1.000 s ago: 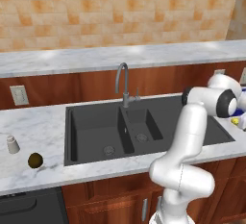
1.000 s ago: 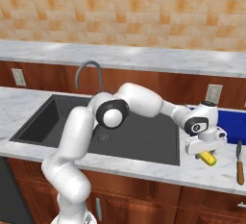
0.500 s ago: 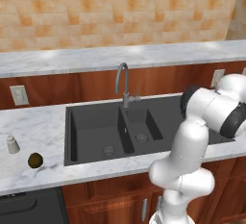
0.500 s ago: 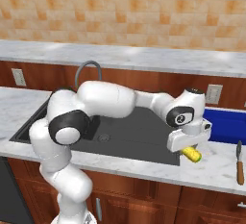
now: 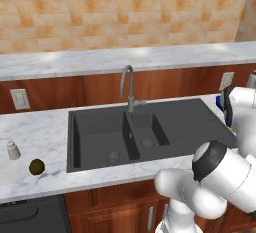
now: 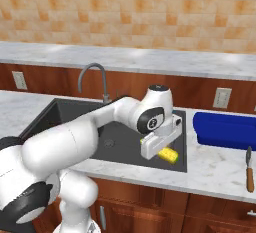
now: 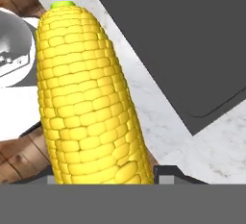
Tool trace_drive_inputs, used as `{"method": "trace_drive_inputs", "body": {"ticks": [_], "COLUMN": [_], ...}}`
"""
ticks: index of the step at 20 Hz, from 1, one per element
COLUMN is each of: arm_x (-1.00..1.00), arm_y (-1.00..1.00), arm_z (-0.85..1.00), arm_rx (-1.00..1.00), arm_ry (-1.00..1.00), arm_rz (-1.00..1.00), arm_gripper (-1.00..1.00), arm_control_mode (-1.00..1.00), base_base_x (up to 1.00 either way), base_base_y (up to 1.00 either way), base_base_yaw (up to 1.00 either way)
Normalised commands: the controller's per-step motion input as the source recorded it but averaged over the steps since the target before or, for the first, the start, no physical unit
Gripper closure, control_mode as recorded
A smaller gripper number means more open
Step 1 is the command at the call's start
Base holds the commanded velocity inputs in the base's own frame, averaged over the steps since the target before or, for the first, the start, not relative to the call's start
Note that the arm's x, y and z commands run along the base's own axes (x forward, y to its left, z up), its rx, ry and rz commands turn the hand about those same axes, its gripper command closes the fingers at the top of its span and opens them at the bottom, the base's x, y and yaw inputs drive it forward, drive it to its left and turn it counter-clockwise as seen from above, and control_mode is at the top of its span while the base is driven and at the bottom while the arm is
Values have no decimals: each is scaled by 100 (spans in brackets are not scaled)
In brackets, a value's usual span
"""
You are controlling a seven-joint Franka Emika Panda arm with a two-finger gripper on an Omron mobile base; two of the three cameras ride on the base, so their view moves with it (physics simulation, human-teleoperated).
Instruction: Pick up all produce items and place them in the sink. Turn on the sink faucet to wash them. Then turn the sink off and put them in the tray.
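Looking from the left base, the fruit (image 5: 36, 166) sits small, round and olive-brown on the marble counter (image 5: 40, 134) at about 8 o'clock from the sink (image 5: 145, 132), close to the counter's front edge. A grey-white shaker (image 5: 13, 150) stands just beyond it at 10 o'clock, apart from it. The sink is dark grey with a wide and a narrower basin, each with a round drain; both basins lie bare. The faucet (image 5: 129, 88) rises at the sink's back rim, its spout arching over the divider.

From the right base, the gripper (image 6: 161, 149) hangs over the sink's front right corner with the corn (image 6: 168, 154) under it, a short yellow cob lying nearly level, its outer end at 4 o'clock over the dark rim. The blue tray (image 6: 225, 129) lies on the counter at 2 o'clock from the cob, well apart, with bare marble between. A wooden-handled tool (image 6: 249, 172) lies at 4 o'clock of the tray, near the counter's front edge.

In the hand view, the cob fills the middle, rows of plump yellow kernels running up to a green tip at 11 o'clock. Its middle sits between the fingertips (image 7: 166, 170), which clamp it. Behind it the sink's corner spreads at 2 o'clock, with a marble strip beside it.
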Motion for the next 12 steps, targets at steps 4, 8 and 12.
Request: {"method": "trace_drive_inputs", "body": {"ticks": [4, 8, 12], "arm_x": [0, 3, 4], "arm_y": [100, 100, 100], "arm_z": [59, 52, 39], "arm_rx": [0, 0, 0], "arm_ry": [0, 0, 0], "arm_rz": [31, 33, 37], "arm_gripper": [100, 100, 100], "arm_control_mode": [-100, -100, -100], "base_base_x": [0, 0, 0], "base_base_y": [0, 0, 0], "base_base_yaw": [0, 0, 0]}}
